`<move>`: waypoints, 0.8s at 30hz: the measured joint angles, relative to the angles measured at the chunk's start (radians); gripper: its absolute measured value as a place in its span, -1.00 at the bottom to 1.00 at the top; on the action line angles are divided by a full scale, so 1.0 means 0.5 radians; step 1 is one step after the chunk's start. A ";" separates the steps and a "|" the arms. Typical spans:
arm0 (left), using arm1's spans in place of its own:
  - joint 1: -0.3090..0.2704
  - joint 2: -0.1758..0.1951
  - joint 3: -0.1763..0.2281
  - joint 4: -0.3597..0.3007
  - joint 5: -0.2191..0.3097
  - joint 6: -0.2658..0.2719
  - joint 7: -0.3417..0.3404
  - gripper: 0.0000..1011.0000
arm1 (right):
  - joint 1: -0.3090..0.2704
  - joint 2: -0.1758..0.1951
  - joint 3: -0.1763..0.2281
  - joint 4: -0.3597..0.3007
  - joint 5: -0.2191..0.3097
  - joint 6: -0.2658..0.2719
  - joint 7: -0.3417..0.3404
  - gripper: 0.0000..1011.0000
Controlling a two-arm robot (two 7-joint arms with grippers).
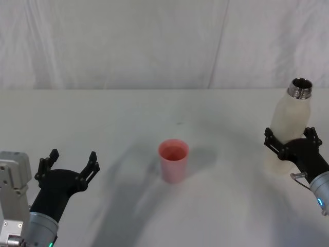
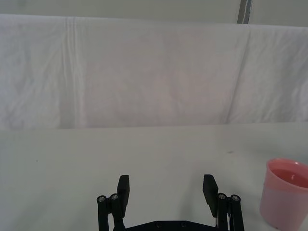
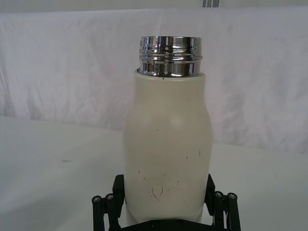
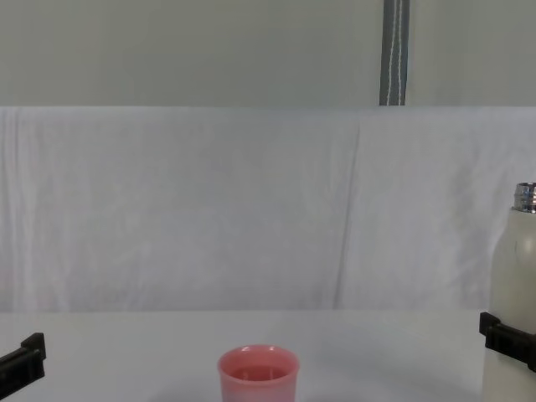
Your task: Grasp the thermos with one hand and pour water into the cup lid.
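Note:
The thermos [image 1: 290, 116], a cream-white bottle with a bare steel neck and no cap, stands upright at the table's right side. My right gripper [image 1: 290, 135] is open around its lower body. In the right wrist view one black finger [image 3: 119, 188] sits close against each side of the thermos [image 3: 166, 134]. The pink cup lid [image 1: 174, 159] stands upright mid-table, well to the left of the thermos. My left gripper [image 1: 73, 157] hovers open and empty at the near left, with the cup lid [image 2: 284, 199] off to its side.
A white cloth hangs as a backdrop behind the table. In the chest view a metal pole [image 4: 395, 50] rises behind the backdrop. Bare tabletop separates the cup lid from both grippers.

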 joint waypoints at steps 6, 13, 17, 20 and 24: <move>0.000 0.000 0.000 0.000 0.000 0.000 0.000 0.98 | -0.010 0.000 0.002 -0.015 0.003 0.006 0.000 0.98; 0.000 0.000 0.000 0.000 0.000 0.000 0.000 0.98 | -0.026 -0.001 0.009 -0.035 0.020 0.013 -0.002 0.98; 0.000 0.000 0.000 0.000 0.000 0.000 0.000 0.98 | -0.037 -0.001 0.012 -0.051 0.028 0.018 -0.003 0.98; 0.000 0.000 0.000 0.000 0.000 0.000 0.000 0.98 | -0.043 0.000 0.014 -0.059 0.035 0.020 -0.003 0.98; 0.000 0.000 0.000 0.000 0.000 0.000 0.000 0.98 | -0.049 0.004 0.015 -0.074 0.039 0.025 -0.003 0.98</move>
